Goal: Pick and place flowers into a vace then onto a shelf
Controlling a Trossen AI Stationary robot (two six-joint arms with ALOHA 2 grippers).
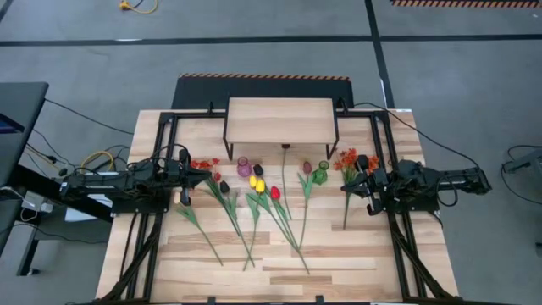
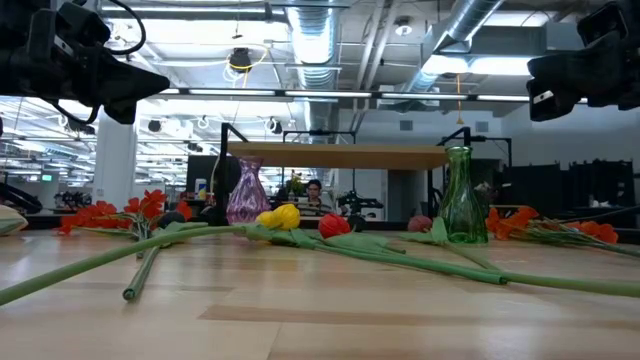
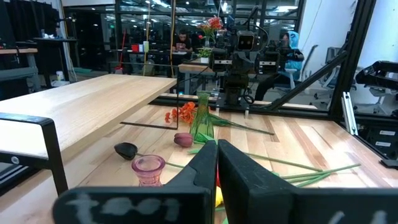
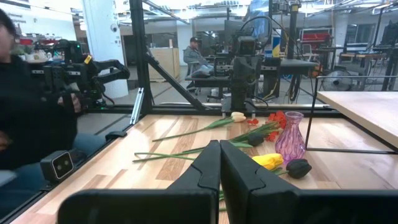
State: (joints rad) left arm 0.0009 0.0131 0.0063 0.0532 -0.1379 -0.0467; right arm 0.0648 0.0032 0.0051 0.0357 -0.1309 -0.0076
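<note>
Both jaws are clenched on nothing: the left gripper and right gripper hang at the table's sides. Between them the flowers lie scattered before the shelf. Those look light and floppy, probably plastic, so I'd pinch mid-stem, away from the heads.

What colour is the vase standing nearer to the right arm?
The vase is clear green glass, shown best in the low view.
</note>
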